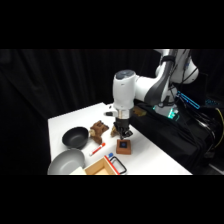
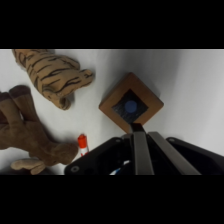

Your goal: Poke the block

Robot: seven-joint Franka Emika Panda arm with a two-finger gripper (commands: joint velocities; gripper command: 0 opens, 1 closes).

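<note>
The gripper [image 1: 124,134] hung over the white bench [image 1: 150,155] a little right of centre in the side view, directly above the block [image 1: 124,146]. In the wrist view the block [image 2: 131,103] sat at centre frame, turned like a diamond, its dark blue square mark with a lighter blue spot facing up. The fingers [image 2: 137,131] rose from the bottom edge pressed together into a single narrow tip with nothing between them, and that tip met the block's near corner; whether it truly touched the wood could not be told.

At the upper left of the wrist view lay a striped tiger toy [image 2: 52,72], and a brown plush figure [image 2: 27,131] filled the lower left, with a red marker [image 2: 82,143] just beside it.

In the side view a black bowl [image 1: 75,136] stood left of centre, a grey bowl [image 1: 66,162] at the lower left, and an open tan wooden box [image 1: 98,166] near the bottom edge.
</note>
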